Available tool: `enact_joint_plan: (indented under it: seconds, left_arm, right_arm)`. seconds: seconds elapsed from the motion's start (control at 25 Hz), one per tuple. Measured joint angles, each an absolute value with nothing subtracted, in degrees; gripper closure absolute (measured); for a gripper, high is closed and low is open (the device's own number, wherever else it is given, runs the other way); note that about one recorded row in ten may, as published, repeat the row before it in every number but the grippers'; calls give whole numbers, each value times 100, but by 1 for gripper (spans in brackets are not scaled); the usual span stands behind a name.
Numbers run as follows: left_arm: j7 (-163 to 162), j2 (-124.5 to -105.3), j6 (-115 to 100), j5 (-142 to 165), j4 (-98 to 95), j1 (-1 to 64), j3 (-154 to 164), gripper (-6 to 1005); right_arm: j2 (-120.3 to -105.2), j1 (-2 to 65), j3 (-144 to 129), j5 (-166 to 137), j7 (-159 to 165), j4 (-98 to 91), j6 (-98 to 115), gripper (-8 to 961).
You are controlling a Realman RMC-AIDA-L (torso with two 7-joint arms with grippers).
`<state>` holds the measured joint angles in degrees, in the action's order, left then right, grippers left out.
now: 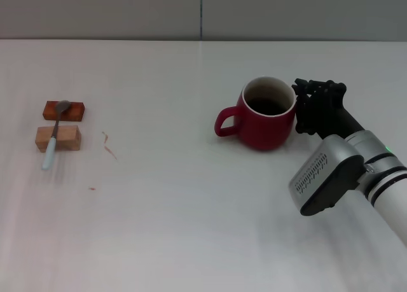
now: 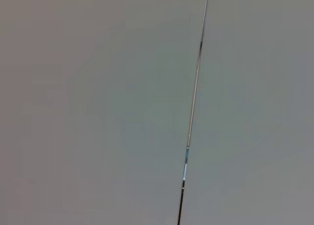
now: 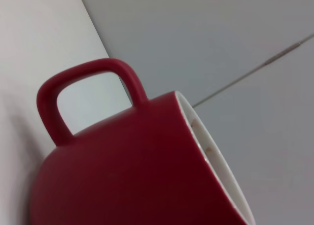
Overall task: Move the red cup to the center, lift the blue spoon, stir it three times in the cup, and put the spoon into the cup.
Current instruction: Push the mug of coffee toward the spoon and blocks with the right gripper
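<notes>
The red cup (image 1: 266,117) stands upright on the white table, right of the center (image 1: 191,158), with its loop handle pointing toward the robot's left. In the right wrist view the red cup (image 3: 132,171) fills the picture, handle and pale rim showing. My right gripper (image 1: 301,109) is pressed up against the cup's right side, at rim height. The blue spoon (image 1: 53,135) lies at the far left across two small wooden blocks, metal bowl on the darker one. My left gripper is out of view.
A dark reddish block (image 1: 64,110) and a lighter wooden block (image 1: 58,139) carry the spoon. Small red marks (image 1: 109,144) dot the table beside them. The left wrist view shows only a grey wall with a thin seam (image 2: 192,117).
</notes>
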<state>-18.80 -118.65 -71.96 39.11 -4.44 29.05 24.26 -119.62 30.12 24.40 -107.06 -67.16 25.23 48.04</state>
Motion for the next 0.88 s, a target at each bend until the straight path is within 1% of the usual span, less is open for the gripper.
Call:
enact_joint_plan:
  seconds: [0.88]
  left_arm:
    - [-1886, -11865, -7298, 3911, -359, 2910, 2426, 184]
  right_arm:
    - [-11975, 3176, 2198, -10772, -6698, 3265, 4399, 873]
